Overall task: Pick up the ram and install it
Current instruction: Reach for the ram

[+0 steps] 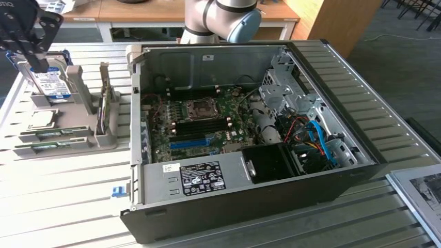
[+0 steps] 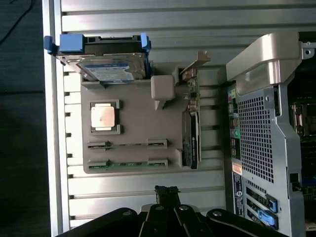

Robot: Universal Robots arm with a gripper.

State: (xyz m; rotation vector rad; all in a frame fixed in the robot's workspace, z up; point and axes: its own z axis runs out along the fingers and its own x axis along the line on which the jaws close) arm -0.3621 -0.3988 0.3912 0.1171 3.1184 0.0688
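In the exterior view, the black robot hand hangs at the exterior view's left, over a blue-labelled silver hard drive that stands upright in a grey plastic parts holder. Two thin green ram sticks stand on their long edges in the holder's long slots, well below the hand and untouched. An open black computer case sits beside the holder on the pale slatted desk.

In the wrist view, the hand has its fingers pressed together and pinches nothing. The ram sticks rest side by side in their slots, apart from the hand and next to a square silver processor.
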